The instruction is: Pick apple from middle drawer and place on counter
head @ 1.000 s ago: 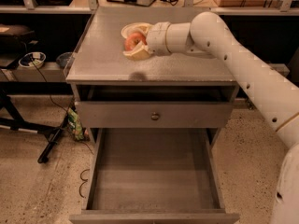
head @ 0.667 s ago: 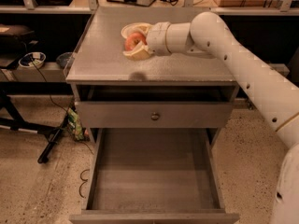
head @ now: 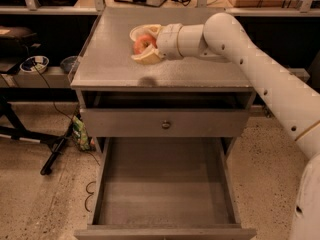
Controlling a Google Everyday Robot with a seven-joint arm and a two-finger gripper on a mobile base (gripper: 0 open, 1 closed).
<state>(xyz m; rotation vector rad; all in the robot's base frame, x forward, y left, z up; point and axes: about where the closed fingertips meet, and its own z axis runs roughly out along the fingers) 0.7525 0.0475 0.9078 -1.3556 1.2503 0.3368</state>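
The red apple with yellowish patches sits between the two cream fingers of my gripper, which is opening. The apple is above the middle of the grey counter, and a small shadow lies on the counter below it. My white arm reaches in from the right. The middle drawer is pulled open at the bottom of the view and its bare bottom holds nothing.
A shut drawer front with a small round knob sits above the open drawer. A shelf at the left holds a small bowl. A black stand leg and a green packet lie on the floor to the left.
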